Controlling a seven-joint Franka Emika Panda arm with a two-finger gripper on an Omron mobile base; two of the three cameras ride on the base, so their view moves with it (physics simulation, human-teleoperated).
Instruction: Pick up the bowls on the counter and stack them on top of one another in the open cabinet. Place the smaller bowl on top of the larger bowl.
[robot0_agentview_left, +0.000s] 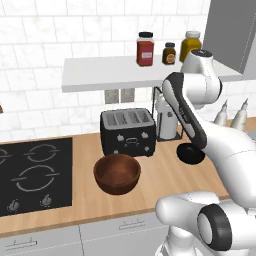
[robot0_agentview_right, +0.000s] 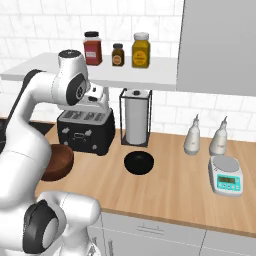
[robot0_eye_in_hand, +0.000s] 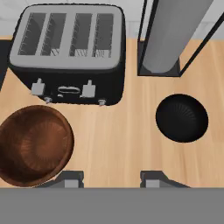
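Right, the counter is a long light wood-grain top, backed by white tiled wall, and the black toaster is the anchor. Just in front of the toaster, a touch left, sits the larger bowl, reddish-brown and upright. Off to the toaster's right, in front of the paper-towel stand, lies the smaller bowl, glossy black, well apart from the brown one. Above the toaster runs the open cabinet, its white board carrying three jars. The gripper hangs over bare wood, fingers parted, holding nothing.
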